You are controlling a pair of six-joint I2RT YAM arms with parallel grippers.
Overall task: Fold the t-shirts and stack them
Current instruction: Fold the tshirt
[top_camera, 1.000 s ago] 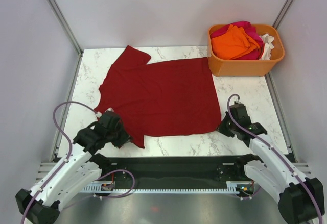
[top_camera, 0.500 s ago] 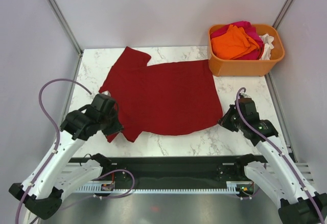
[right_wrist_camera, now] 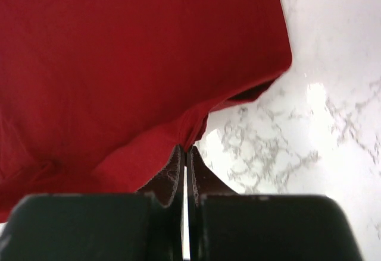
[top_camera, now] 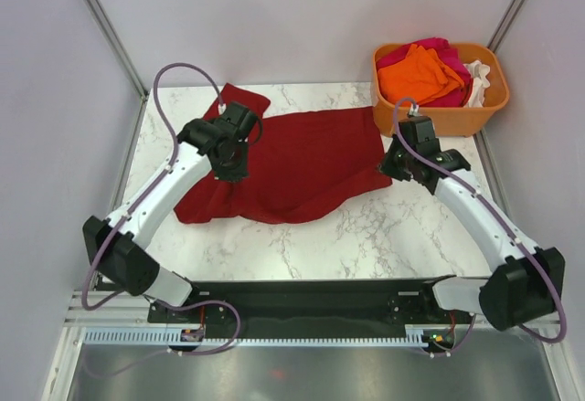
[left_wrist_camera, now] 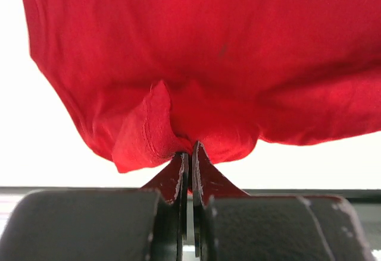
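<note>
The dark red t-shirt [top_camera: 306,150] lies across the back half of the marble table [top_camera: 366,237], its near edge lifted and bunched. My left gripper [top_camera: 232,169] is shut on the shirt's near left edge; in the left wrist view the cloth [left_wrist_camera: 208,53] hangs from the closed tips [left_wrist_camera: 189,152]. At the shirt's right corner my right gripper [top_camera: 389,165] is shut as well, with the hem [right_wrist_camera: 119,65] pinched between its tips [right_wrist_camera: 186,150]. More t-shirts, orange [top_camera: 419,74], magenta [top_camera: 430,48] and white [top_camera: 479,79], are piled in the tub.
The orange plastic tub [top_camera: 439,120] stands at the back right corner, just beyond my right gripper. Grey walls and metal posts close in the table on three sides. Bare marble [right_wrist_camera: 315,124] shows in front of the shirt.
Both grippers have carried the shirt's near edge from the front of the table toward the back, and the arms have stretched out. The shirt now covers less of the table.
</note>
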